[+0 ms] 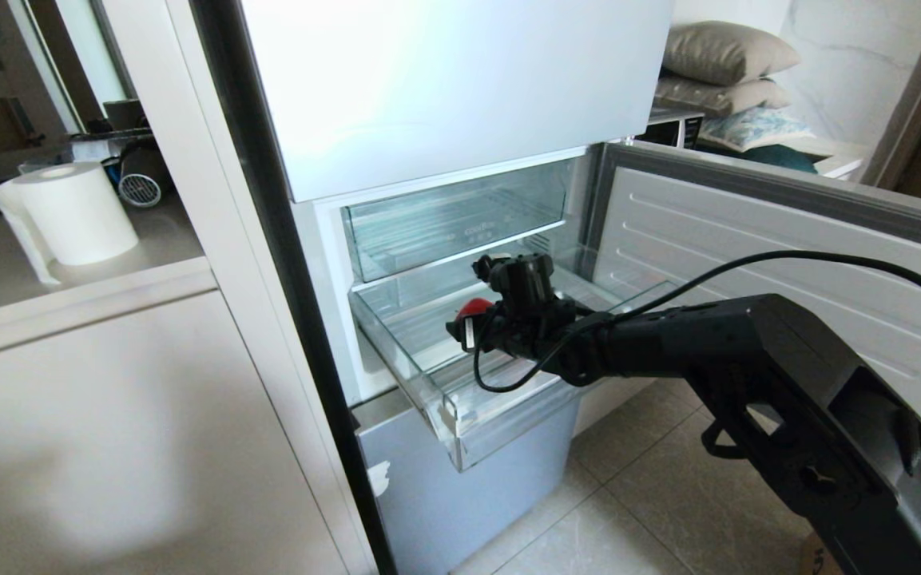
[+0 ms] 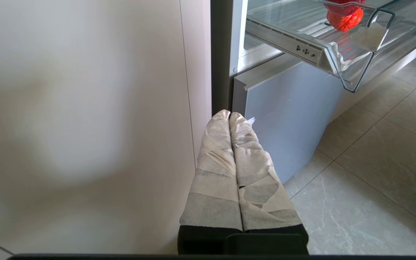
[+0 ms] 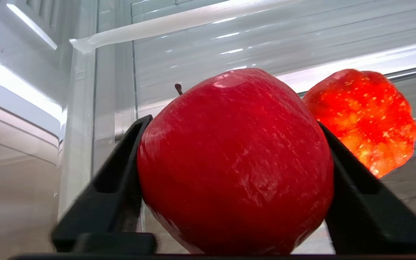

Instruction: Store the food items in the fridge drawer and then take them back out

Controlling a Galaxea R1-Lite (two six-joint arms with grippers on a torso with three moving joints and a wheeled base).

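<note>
The pale blue-silver fridge (image 1: 460, 80) has its middle door swung open. Its clear fridge drawer (image 1: 444, 399) is pulled out, and the drawer (image 2: 337, 54) also shows from the side in the left wrist view. My right gripper (image 1: 468, 319) reaches into it from the right. In the right wrist view this gripper (image 3: 233, 122) is shut on a glossy red apple (image 3: 235, 162), with both black fingers against its sides. A bumpy orange-red shape (image 3: 366, 115) sits just behind; fruit or reflection, I cannot tell. My left gripper (image 2: 229, 115) is shut and empty, low by the fridge's bottom front.
A shorter clear bin (image 1: 452, 216) sits above the drawer. The open door (image 1: 748, 231) stands behind my arm. A beige cabinet (image 1: 109, 415) with a paper roll (image 1: 77, 212) flanks the fridge on the left. Grey tile floor (image 1: 652, 479) lies below.
</note>
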